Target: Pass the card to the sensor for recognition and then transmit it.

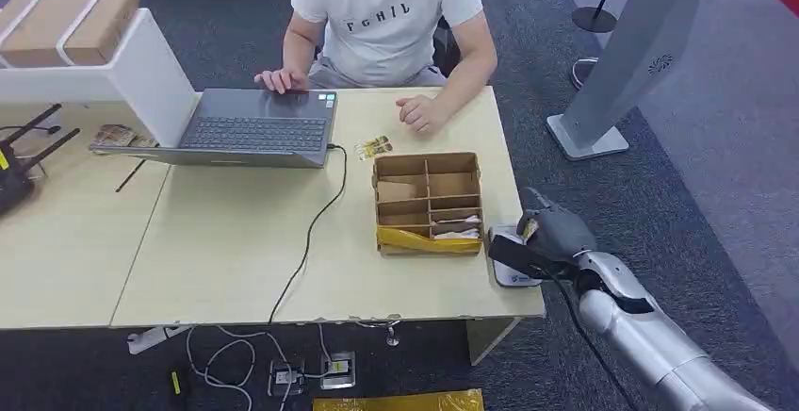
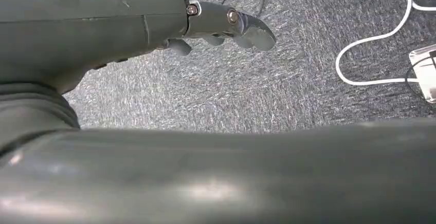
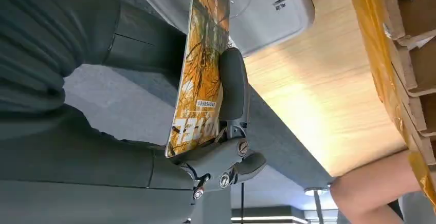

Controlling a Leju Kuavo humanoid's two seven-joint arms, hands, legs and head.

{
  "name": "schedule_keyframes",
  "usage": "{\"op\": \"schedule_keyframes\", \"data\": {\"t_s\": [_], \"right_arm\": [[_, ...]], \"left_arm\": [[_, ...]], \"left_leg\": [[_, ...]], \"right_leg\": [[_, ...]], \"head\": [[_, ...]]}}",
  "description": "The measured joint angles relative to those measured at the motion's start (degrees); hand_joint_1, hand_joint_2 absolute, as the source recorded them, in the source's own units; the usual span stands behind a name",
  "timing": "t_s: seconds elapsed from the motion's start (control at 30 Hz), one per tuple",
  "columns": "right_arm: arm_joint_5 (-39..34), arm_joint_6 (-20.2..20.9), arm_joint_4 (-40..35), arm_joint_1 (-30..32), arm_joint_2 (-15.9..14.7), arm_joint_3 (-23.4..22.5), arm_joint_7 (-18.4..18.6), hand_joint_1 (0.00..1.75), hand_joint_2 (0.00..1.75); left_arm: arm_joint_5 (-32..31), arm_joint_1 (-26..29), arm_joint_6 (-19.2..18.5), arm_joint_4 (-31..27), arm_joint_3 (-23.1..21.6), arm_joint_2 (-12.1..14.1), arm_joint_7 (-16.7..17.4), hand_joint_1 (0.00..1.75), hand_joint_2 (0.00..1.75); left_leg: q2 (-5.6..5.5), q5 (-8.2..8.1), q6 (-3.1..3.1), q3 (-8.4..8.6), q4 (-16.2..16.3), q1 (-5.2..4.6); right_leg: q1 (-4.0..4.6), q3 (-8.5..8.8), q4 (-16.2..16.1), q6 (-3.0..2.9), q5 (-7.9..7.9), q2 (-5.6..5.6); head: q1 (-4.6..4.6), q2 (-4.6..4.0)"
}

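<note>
- Card [image 3: 198, 70] sits pinched in the right robot hand [image 1: 551, 232], at the tabletop's [image 1: 226, 260] right front edge, just above the white sensor [image 3: 267, 8].
- Step looks like the scan; next, pass it toward the person [image 1: 386, 15] at the far edge.
- Left robot hand [image 2: 226, 26] hangs over the carpet, fingers bent, nothing seen in it.
- Sensor mostly hidden by the hand in the head view.

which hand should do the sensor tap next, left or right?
Right. The right hand already holds the card and hangs over the white sensor at the table's edge. The left hand hangs by the floor, holding nothing.
</note>
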Motion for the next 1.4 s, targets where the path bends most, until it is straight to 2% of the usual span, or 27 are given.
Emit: {"op": "schedule_keyframes", "data": {"t_s": [0.37, 0.6, 0.73, 0.9, 1.03, 1.23, 1.4], "right_arm": [[-0.4, -0.2, -2.5, -0.8, 0.0, -0.6, 0.7, 1.75, 1.75], [-3.6, 3.3, -13.8, -5.3, -1.9, -4.4, 5.3, 1.75, 1.75], [-1.7, 5.2, -19.3, -9.5, -3.3, -7.1, 5.6, 1.75, 1.75], [2.2, 7.4, -23.2, -13.8, -3.4, -8.5, 4.7, 1.75, 1.75], [8.4, 5.8, -24.0, -14.4, -1.5, -8.2, 2.8, 1.75, 1.75], [12.4, 3.6, -23.6, -14.4, 1.8, -7.3, 0.4, 1.75, 1.75], [15.5, 2.6, -20.4, -14.5, 5.1, -6.5, -0.6, 1.75, 1.75]], "left_arm": [[0.0, 0.0, -0.1, 0.0, 0.0, 0.0, -0.3, 0.00, 0.00], [-0.2, 0.0, -0.5, 0.0, -0.1, 0.3, -1.0, 0.00, 0.00], [-0.8, 0.0, -0.5, 0.0, -0.2, 0.3, -1.3, 0.00, 0.00], [-1.4, 0.0, -0.5, 0.0, -0.7, 0.3, -1.4, 0.00, 0.00], [-1.4, 0.0, -0.5, 0.0, -0.8, 0.1, -1.5, 0.00, 0.00], [-1.2, -0.1, -0.4, 0.0, -1.1, -0.1, -1.5, 0.00, 0.00], [-0.8, -0.1, -0.2, 0.0, -1.2, -0.3, -1.0, 0.00, 0.00]], "left_leg": [[0.01, 0.00, 0.00, -0.01, 0.0, 0.00], [0.03, 0.03, -0.02, 0.00, 0.0, -0.01], [0.03, 0.03, -0.02, 0.01, 0.0, -0.01], [0.04, 0.03, -0.02, 0.01, 0.0, 0.00], [0.04, 0.03, -0.02, 0.00, 0.0, 0.03], [0.04, 0.03, -0.03, -0.03, 0.0, 0.05], [0.04, 0.03, -0.03, -0.03, 0.0, 0.05]], "right_leg": [[0.00, 0.00, 0.0, -0.01, 0.01, 0.01], [-0.01, -0.01, 0.0, -0.02, 0.04, 0.02], [-0.01, -0.01, 0.0, -0.02, 0.04, 0.04], [0.00, 0.00, 0.0, -0.02, 0.04, 0.06], [0.02, 0.00, 0.0, -0.02, 0.04, 0.07], [0.04, -0.01, 0.0, -0.02, 0.04, 0.04], [0.04, -0.02, 0.0, -0.02, 0.04, 0.05]], "head": [[0.00, 0.00], [-0.02, 0.00], [0.00, 0.00], [0.00, 0.00], [0.00, 0.00], [0.00, 0.00], [0.00, 0.00]]}}
